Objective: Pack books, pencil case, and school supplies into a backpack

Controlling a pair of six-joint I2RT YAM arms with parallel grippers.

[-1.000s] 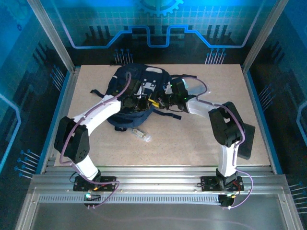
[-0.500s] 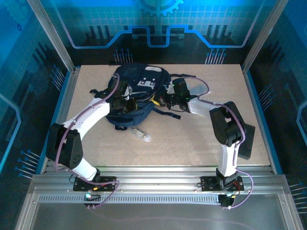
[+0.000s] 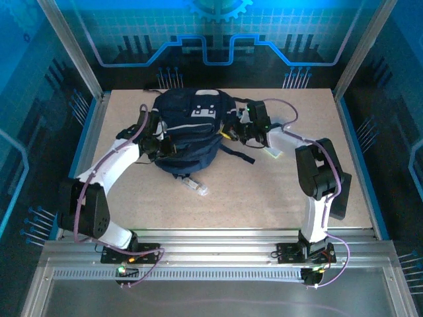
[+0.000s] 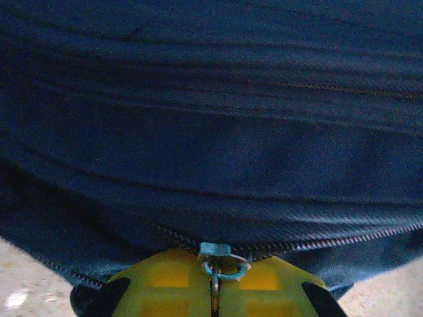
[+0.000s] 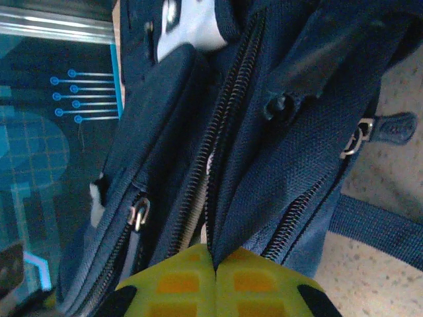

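Note:
The dark navy backpack (image 3: 188, 132) lies at the back middle of the table. My left gripper (image 3: 160, 146) is at its left side, shut on the metal zipper pull (image 4: 221, 261) of a closed zip line. My right gripper (image 3: 239, 130) is at the bag's right side, shut on a fold of backpack fabric (image 5: 264, 198) beside an open zip. A short clear tube (image 3: 194, 185) lies on the table in front of the bag. A small pale pad (image 3: 272, 152) lies by my right forearm. The books and the pencil case are hidden.
A flat black object (image 3: 340, 191) sits near the table's right edge beside my right arm. Black straps (image 3: 238, 155) trail from the bag's right front. Metal frame posts stand at the table's sides and back.
My left gripper has travelled from the bag's middle round to its left side, still holding the pull. The right gripper has shut on the fabric and shifted back-right. The bag has stayed in about the same spot.

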